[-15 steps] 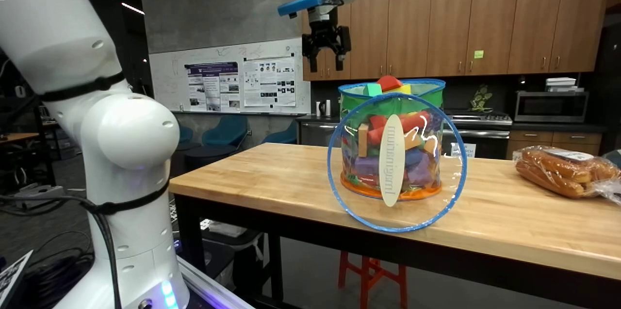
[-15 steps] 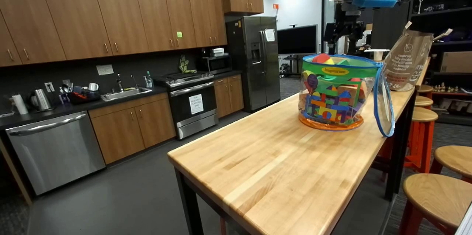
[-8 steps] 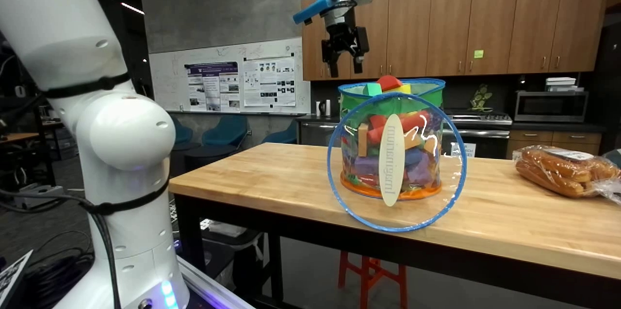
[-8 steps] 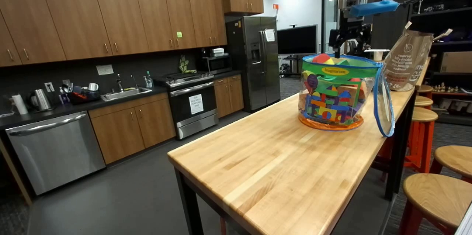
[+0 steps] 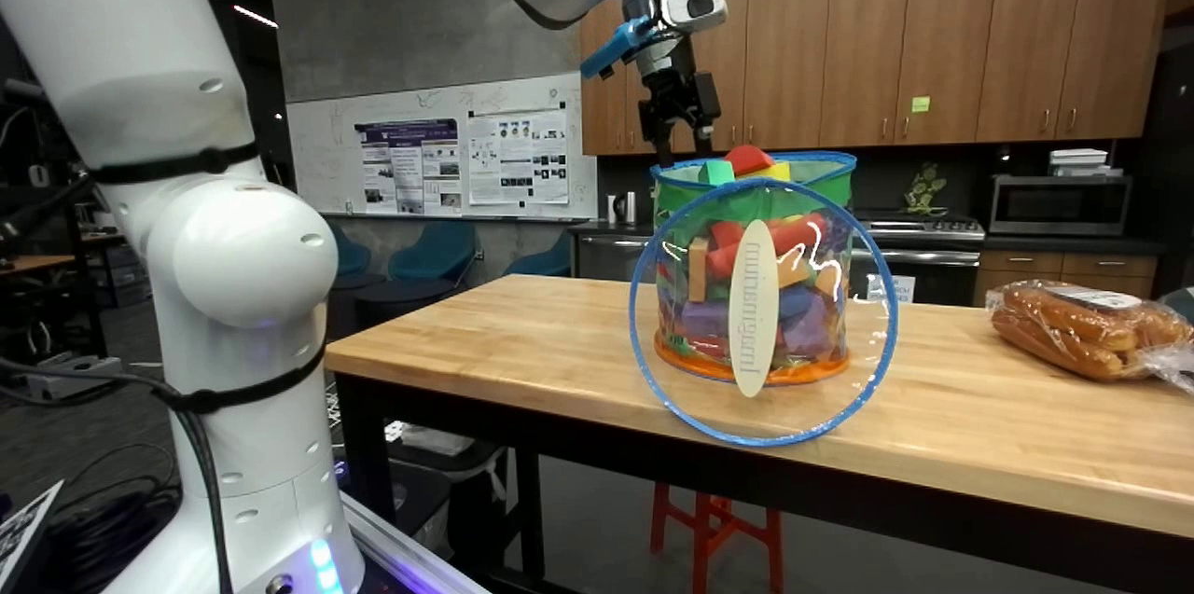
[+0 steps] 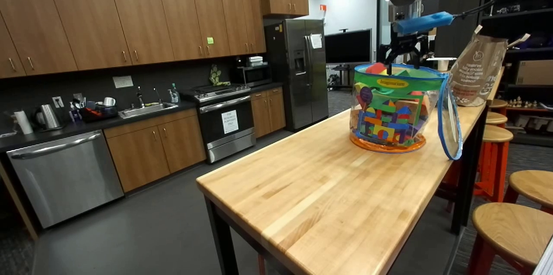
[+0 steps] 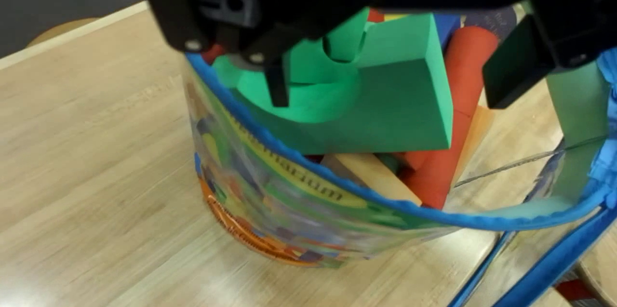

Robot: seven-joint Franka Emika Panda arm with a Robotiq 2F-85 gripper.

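Hovering gripper (image 7: 388, 100): black, two-fingered, tilted over the mouth of a see-through toy tub (image 6: 421, 84).
Fingers (image 7: 518, 66): spread wide apart and holding nothing; whether either tip touches anything below cannot be told.
Toy tub: upright on a wooden table (image 6: 319, 188), with a blue rim (image 7: 482, 221), green band and orange base; a heap of coloured blocks (image 5: 746, 160) pokes above the rim in both exterior views.
Green block (image 7: 400, 109): large, lying beneath the gripper in the wrist view, with a red cylinder (image 7: 460, 80) alongside and a tan block (image 7: 378, 177) near the rim.
Lid (image 5: 756, 310): clear and blue-edged, hanging open down the tub's side.
Around the tub: bagged bread (image 5: 1087, 328) lies well apart on the table, and a brown paper bag (image 6: 479, 70) stands beyond the tub, each in an exterior view.
Rim risk: one finger looks close to the rim, so an off-centre descent could press on it and buckle or tip the tub.
Block risk: that same finger seems to be over the green block rather than beside it, so coming straight down could shove the block deeper or knock loose pieces over the edge.
Lid risk: if the tub were nudged, the dangling lid might tug at the rim; its clear sheet would also be easy to misjudge.
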